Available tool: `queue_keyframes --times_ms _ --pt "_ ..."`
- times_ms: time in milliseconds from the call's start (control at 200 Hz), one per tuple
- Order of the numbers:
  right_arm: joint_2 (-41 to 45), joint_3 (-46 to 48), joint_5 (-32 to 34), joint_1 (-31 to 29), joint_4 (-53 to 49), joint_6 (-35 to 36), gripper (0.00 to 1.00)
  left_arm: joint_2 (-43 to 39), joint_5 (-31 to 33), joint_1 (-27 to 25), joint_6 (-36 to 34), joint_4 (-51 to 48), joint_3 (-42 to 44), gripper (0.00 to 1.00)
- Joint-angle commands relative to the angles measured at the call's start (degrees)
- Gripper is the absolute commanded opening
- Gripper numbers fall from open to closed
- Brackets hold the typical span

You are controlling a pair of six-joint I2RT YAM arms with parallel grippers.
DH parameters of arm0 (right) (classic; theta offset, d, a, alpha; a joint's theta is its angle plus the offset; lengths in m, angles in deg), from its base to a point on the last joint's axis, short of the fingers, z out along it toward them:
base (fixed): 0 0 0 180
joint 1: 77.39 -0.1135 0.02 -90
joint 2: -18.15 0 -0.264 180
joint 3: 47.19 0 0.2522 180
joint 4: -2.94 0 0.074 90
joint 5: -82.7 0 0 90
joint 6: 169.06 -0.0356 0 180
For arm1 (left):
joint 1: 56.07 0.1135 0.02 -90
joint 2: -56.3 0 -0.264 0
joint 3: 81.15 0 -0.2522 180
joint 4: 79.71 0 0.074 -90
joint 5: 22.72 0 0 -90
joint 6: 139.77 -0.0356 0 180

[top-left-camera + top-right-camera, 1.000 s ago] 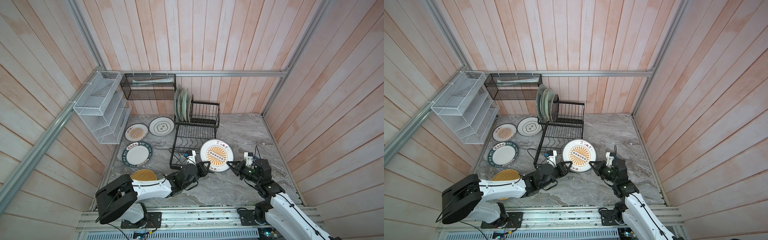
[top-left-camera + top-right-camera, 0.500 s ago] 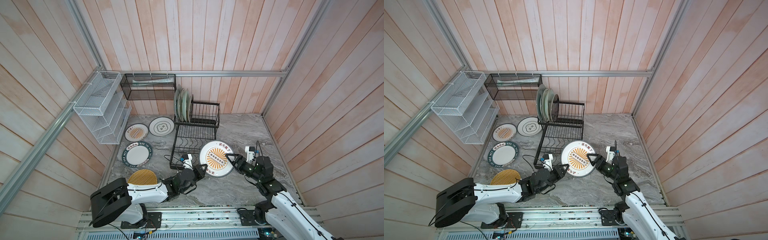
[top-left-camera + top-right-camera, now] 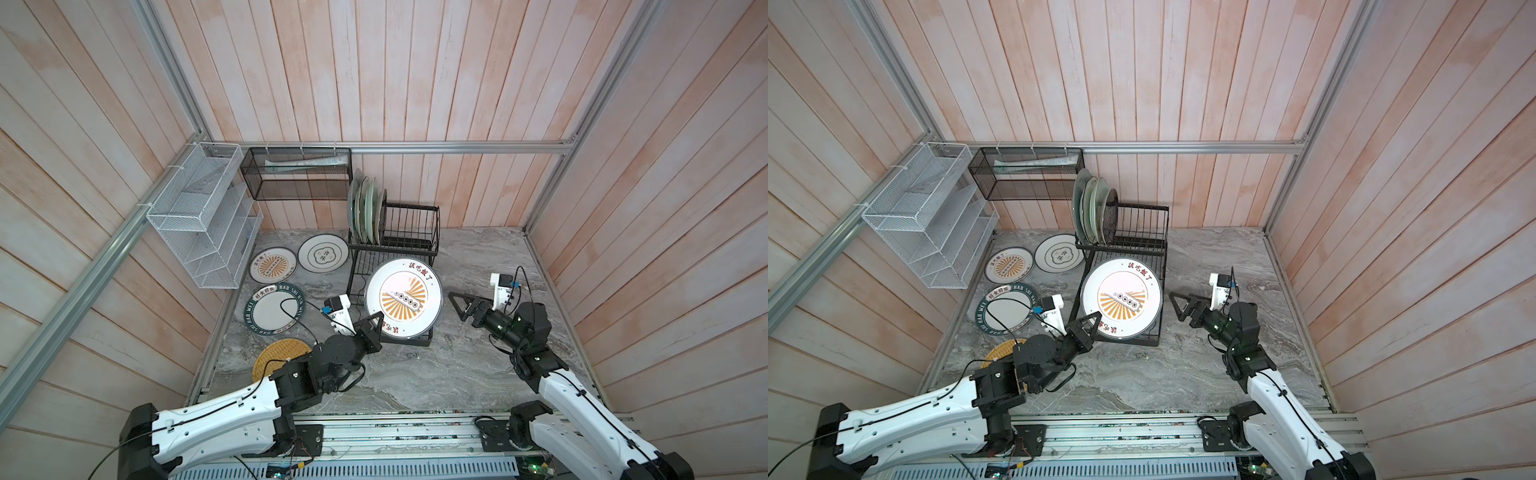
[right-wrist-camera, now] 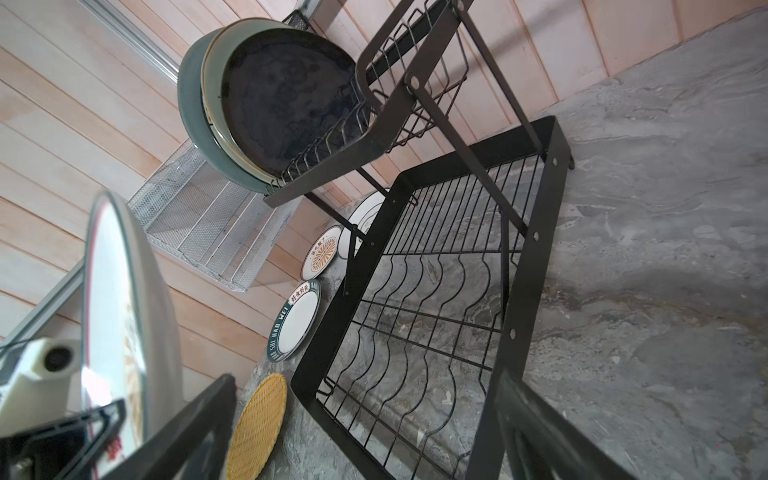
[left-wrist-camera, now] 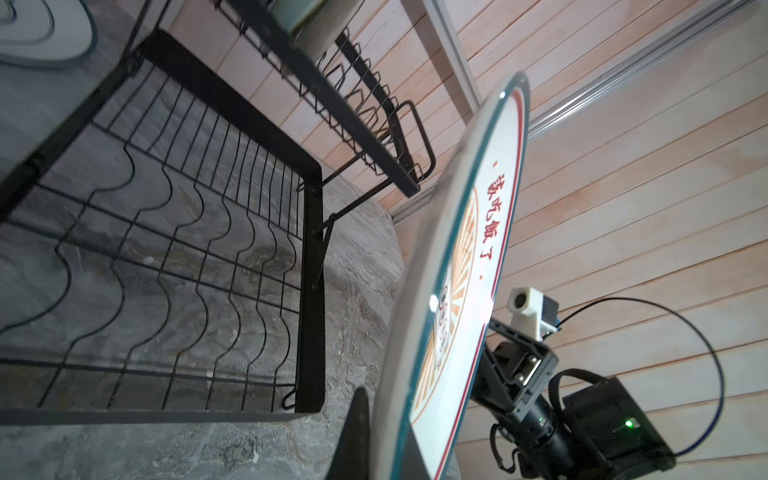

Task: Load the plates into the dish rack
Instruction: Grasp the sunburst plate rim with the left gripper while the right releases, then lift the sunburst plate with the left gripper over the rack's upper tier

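the left end effector (image 3: 379,329) is clamped on the lower rim of the sunburst plate (image 3: 402,297), which is held tilted in the air just ahead of it, over the near corner of the dish rack (image 3: 409,248). the right end effector (image 3: 462,306) gapes empty beside the plate, apart. the wrist views show the wavy slots (image 5: 203,216) behind the plate's back, which are hidden from above.

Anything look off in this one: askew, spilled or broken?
Nothing spilled or broken. One thing stands out: the big sunburst plate is held tilted in the air over the front of the dish rack, not in a slot, pinched only at its lower rim by the left gripper. The right gripper is open, clear of it.
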Motion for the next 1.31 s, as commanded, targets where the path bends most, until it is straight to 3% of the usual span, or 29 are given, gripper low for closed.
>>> queue_keyframes --times_ms 0,125,215,310,410,460,675,970,1300 --pt "-0.2 2.8 -3.4 -1.0 9.1 1.1 0.98 0.2 7.7 0.0 -11.5 -6.1 -10.8 0.0" --pt "-0.4 6.5 1.1 -5.2 13.1 2.9 0.98 7.3 14.1 0.0 -22.5 -10.8 -25.2 0.0" --pt "-1.1 7.9 0.6 -6.0 16.4 2.5 0.98 14.2 19.7 0.0 -29.6 -13.3 -36.4 0.0" --pt "0.1 8.0 -1.6 -6.2 16.9 3.9 0.98 21.0 25.6 0.1 -40.1 -9.2 -43.8 0.0" --pt "1.4 10.1 0.3 -7.2 19.3 3.1 0.98 27.7 31.0 1.2 -51.1 -3.7 -49.7 0.0" --pt "1.4 10.8 1.2 -7.4 20.2 2.9 0.98 30.7 32.2 2.1 -56.1 -1.9 -51.9 0.0" --pt "-2.6 10.8 1.3 -7.9 21.8 2.8 0.98 42.1 34.2 6.2 -65.6 -1.7 -62.9 0.0" --pt "-6.8 10.6 0.6 -8.4 24.2 2.3 0.98 55.3 34.9 11.9 -69.7 -11.6 -77.4 0.0" --pt "-9.5 10.0 0.6 -9.3 25.0 2.8 0.98 64.6 32.1 15.7 -63.4 -26.4 -88.9 0.0"
